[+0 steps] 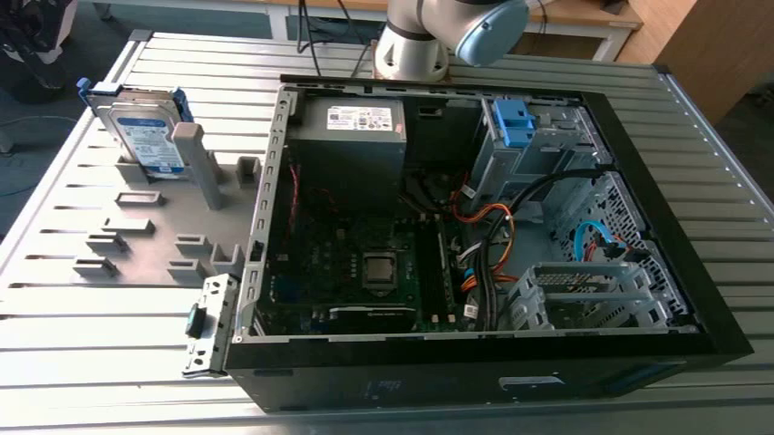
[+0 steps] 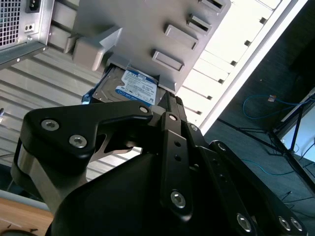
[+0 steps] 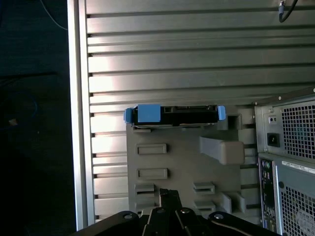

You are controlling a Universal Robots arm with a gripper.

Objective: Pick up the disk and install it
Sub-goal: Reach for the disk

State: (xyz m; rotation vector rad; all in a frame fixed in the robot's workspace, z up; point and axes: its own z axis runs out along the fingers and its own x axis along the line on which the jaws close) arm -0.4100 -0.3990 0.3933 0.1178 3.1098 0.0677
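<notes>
First wrist view: disk (image 3: 172, 114) in rack (image 3: 182, 162), apart fr. hand (image 3: 170, 202)

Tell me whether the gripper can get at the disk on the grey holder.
Probably yes: the disk stands upright on the grey holder, outside the computer case, its upper edge uncovered, and nothing lies between it and the gripper. A grey post stands beside it.

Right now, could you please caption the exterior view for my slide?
Disk standing on edge in the grey fixture beside the open computer case, with the arm base behind.
</notes>
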